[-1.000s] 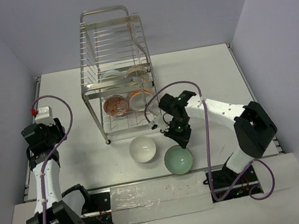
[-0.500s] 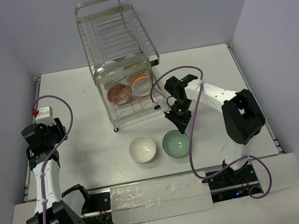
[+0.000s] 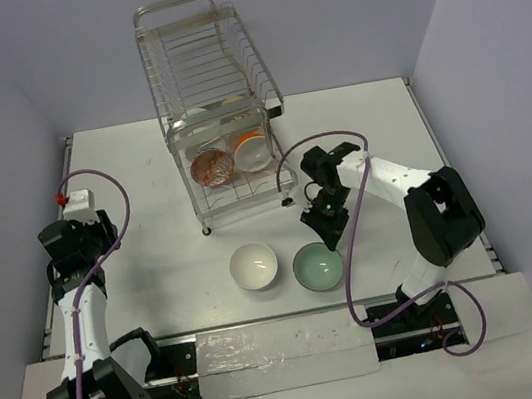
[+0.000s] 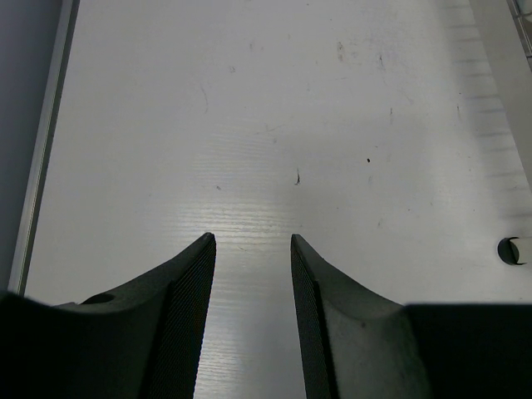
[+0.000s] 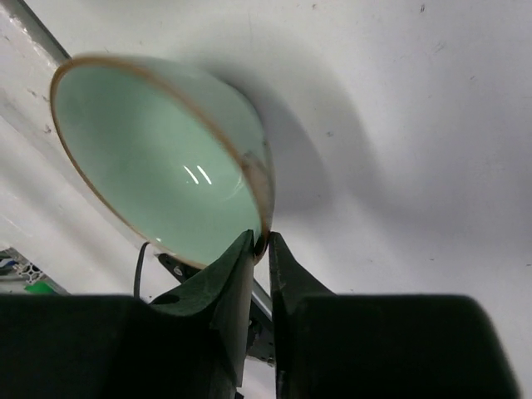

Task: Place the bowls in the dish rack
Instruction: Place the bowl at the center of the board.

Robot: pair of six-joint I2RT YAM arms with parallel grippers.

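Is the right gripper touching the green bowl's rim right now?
Touching. The right wrist view shows the rim of the green bowl wedged between the fingertips of the right gripper, with no gap visible on either side.

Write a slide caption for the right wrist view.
Right gripper holds the mint green bowl by its rim; white table behind.

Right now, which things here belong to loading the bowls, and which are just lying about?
For the job:
- green bowl
- white bowl
- dish rack
- bowls in the rack

Lying about:
- silver strip along the near edge
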